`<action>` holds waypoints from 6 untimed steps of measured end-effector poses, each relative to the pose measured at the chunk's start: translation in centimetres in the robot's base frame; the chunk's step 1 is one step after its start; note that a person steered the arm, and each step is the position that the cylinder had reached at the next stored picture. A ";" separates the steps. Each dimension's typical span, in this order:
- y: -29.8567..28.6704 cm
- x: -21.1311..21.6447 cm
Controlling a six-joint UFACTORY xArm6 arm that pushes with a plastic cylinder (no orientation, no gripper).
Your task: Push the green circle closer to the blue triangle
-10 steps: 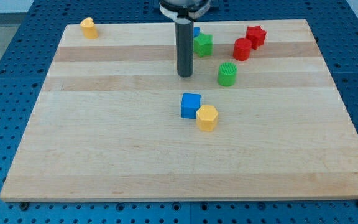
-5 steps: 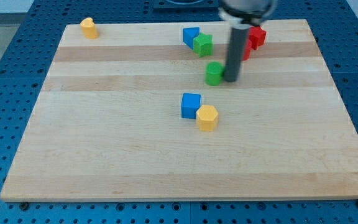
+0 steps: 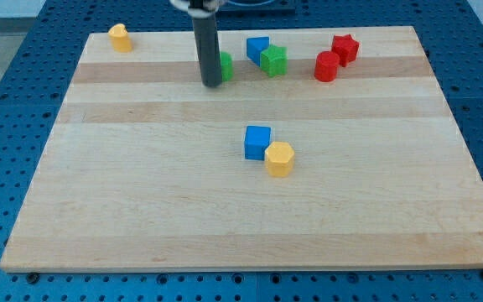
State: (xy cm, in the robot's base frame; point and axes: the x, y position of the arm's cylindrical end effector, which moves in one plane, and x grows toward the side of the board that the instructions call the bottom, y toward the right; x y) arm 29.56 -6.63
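The green circle (image 3: 225, 66) stands near the view's top, partly hidden behind the dark rod. My tip (image 3: 211, 84) rests on the board just left of and in front of it, touching or nearly touching it. The blue triangle (image 3: 257, 48) sits a short way to the circle's upper right, next to a green star-like block (image 3: 273, 60).
A red cylinder (image 3: 326, 66) and a red star (image 3: 345, 49) sit at the top right. A blue cube (image 3: 257, 142) touches a yellow hexagon block (image 3: 279, 158) at mid-board. A yellow block (image 3: 120, 37) sits at the top left corner of the wooden board (image 3: 141, 193).
The green circle has been moved left and up, from right of the green star to left of the blue triangle. My tip swept from the circle's right side over to its left.
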 end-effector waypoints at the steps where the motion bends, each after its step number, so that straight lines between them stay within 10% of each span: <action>1: 0.0 -1.6; 2: -1.5 2.7; 6: 0.6 -5.6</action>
